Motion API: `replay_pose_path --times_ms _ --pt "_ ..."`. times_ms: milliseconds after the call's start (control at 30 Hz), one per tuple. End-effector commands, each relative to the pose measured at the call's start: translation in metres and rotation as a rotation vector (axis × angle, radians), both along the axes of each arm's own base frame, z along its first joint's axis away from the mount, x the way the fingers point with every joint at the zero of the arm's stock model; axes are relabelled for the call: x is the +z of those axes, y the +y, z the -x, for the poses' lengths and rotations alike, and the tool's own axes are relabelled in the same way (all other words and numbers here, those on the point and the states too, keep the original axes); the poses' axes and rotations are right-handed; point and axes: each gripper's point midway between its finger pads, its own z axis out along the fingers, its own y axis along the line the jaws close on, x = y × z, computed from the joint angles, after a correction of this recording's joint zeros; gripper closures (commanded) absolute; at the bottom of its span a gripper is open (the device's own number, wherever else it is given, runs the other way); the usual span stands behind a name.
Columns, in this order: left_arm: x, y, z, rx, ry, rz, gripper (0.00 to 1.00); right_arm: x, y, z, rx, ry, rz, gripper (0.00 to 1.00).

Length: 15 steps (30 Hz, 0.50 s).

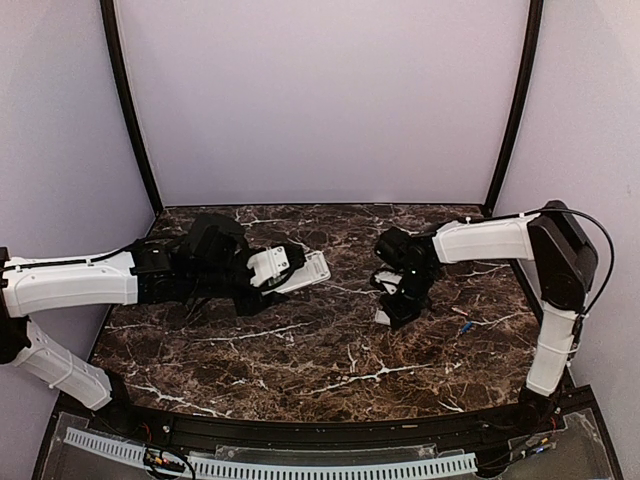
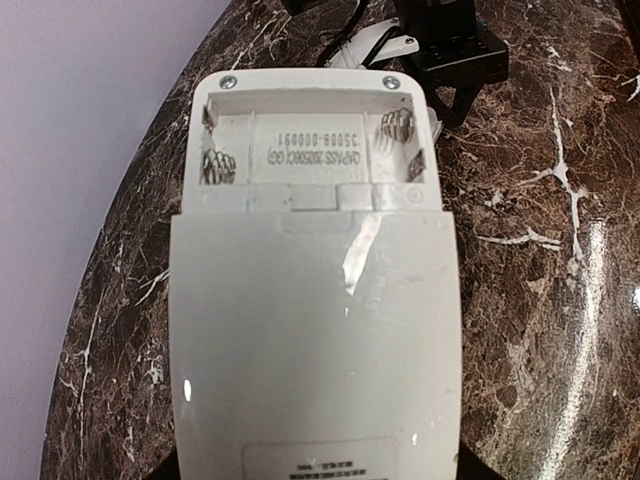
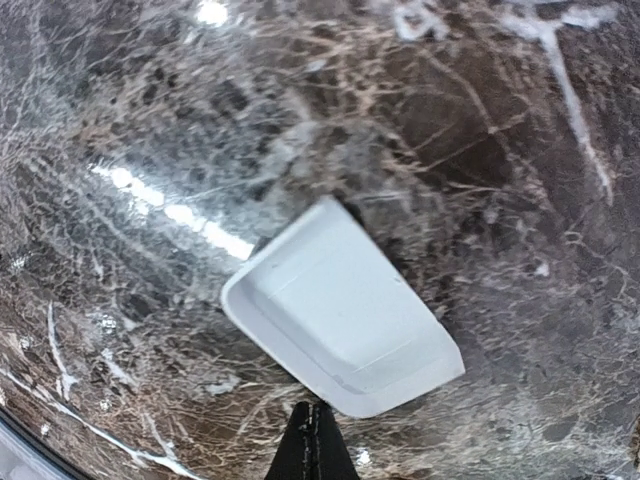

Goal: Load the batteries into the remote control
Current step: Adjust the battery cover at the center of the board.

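The remote control [image 2: 315, 330] fills the left wrist view, back side up. It is smooth off-white plastic with rounded corners. Its battery bay at the far end is uncovered and holds no cells, with coiled metal springs at the sides and two small screws at the top corners. Raised lettering on the bay floor stands upside down and seems to read "35009-000091" beside a shorter code I cannot make out for sure. A printed label at the near edge is cut off by the frame.

In the right wrist view the right gripper [image 3: 315, 442] shows its dark tips pressed together with nothing between them, just above a small white plate [image 3: 340, 320]. The plate is a shallow, glossy, rounded rectangle lying flat on the brown marble table [image 3: 150, 120].

From above, the left gripper [image 1: 266, 268] is clamped on the remote, which juts out toward the table's middle. Right of the right arm's claw lies a battery [image 1: 465, 326] – a tiny piece with blue on it, well apart from the remote.
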Motion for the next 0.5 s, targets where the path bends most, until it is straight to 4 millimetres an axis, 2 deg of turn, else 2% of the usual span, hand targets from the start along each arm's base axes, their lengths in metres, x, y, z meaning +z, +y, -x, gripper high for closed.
replay_pose_path --times_ms 0,167,300,367,467 --pt "0.001 0.005 0.006 -0.019 0.008 0.003 1.0 -0.003 -0.014 -0.019 -0.047 -0.048 0.018 1.0" --pt "0.001 0.004 0.006 -0.021 0.01 0.003 1.0 0.0 -0.018 -0.04 -0.07 -0.077 0.005 1.0" --pt "0.0 0.004 0.008 -0.027 0.019 0.003 1.0 0.008 -0.018 -0.042 -0.058 -0.077 0.003 1.0" --pt "-0.001 0.004 0.009 -0.029 0.024 0.001 1.0 0.019 -0.029 -0.049 -0.096 -0.105 0.01 1.0" --pt "-0.002 0.004 0.01 -0.031 0.03 0.0 1.0 0.035 -0.057 -0.062 -0.204 -0.147 0.026 1.0"
